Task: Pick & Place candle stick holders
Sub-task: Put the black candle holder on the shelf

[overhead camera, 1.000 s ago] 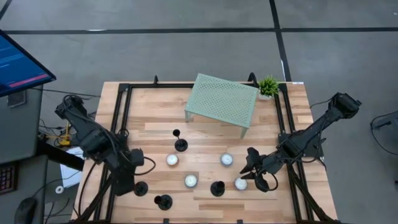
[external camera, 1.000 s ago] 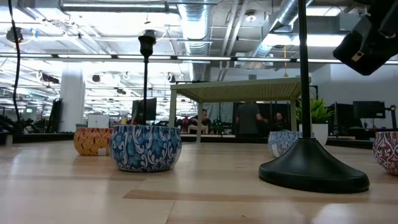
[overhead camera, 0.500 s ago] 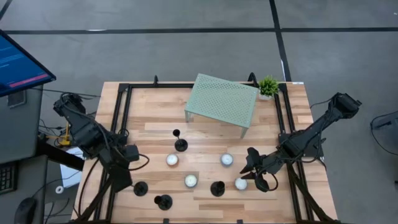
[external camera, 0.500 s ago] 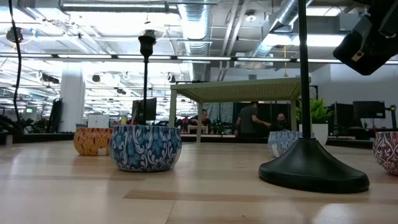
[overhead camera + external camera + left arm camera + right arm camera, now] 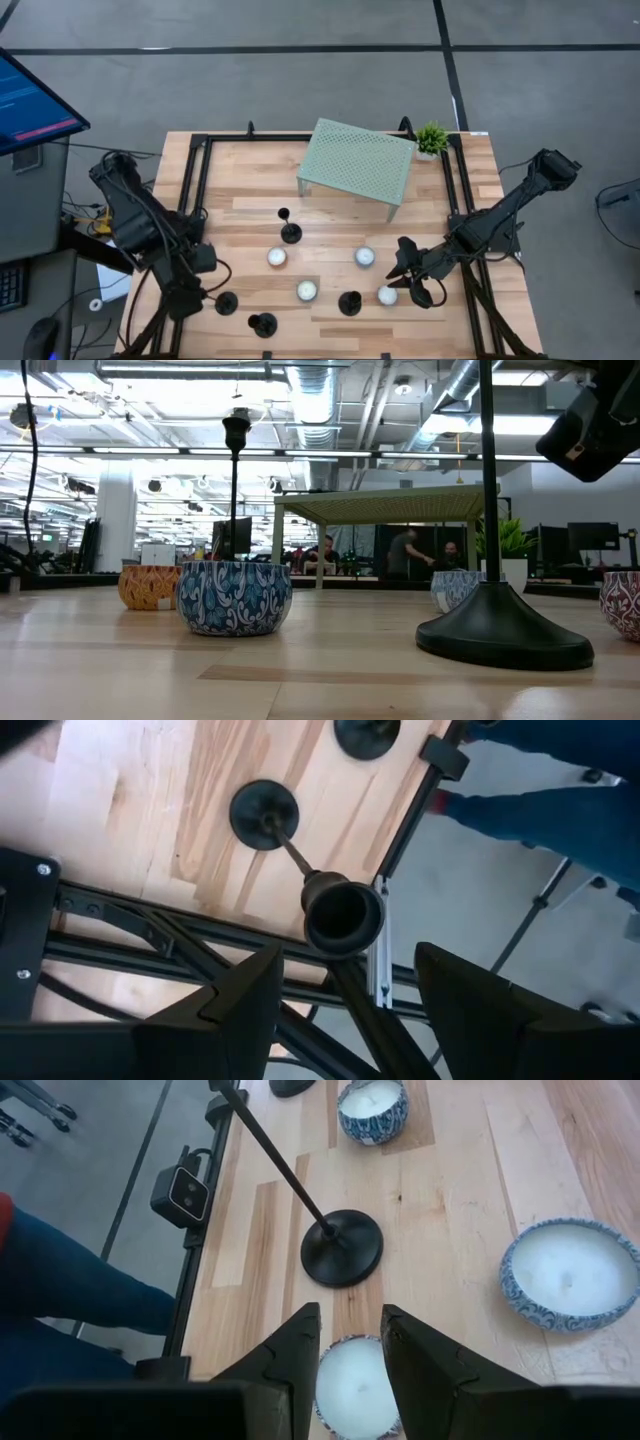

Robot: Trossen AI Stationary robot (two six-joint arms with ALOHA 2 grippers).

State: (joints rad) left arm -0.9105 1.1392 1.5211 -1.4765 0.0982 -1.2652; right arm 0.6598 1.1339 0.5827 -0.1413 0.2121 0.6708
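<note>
I see the left gripper point(image 5: 205, 297) at the table's near left edge, just beside the leftmost candle stick holder point(image 5: 227, 302), which stands upright on the wood. In the left wrist view its fingers point(image 5: 215, 1010) are spread wide with that holder's cup between and ahead of them; nothing is grasped.

The second candle stick holder point(image 5: 263, 323) stands close by, near the front edge of the wooden table point(image 5: 440, 340). The third candle stick holder point(image 5: 350, 302) stands right of centre near the front, between two tealight candles, and the fourth candle stick holder point(image 5: 289, 231) stands farther back, in front of the pale green perforated stand point(image 5: 358, 165). All four are upright and apart from one another.

My right gripper point(image 5: 403, 272) hangs over the front right of the table, beside the tealight candle point(image 5: 387, 295) closest to it. In the right wrist view its fingers point(image 5: 290, 1355) stand only narrowly apart above that white candle in its red patterned tin, and they hold nothing; the third holder's round base lies just beyond them.

Three more tealight candles sit across the middle of the table. A small potted plant point(image 5: 432, 138) stands at the far right corner, next to the green stand.

In the low view the third holder's base fills the right foreground, with a blue patterned tin to its left.
</note>
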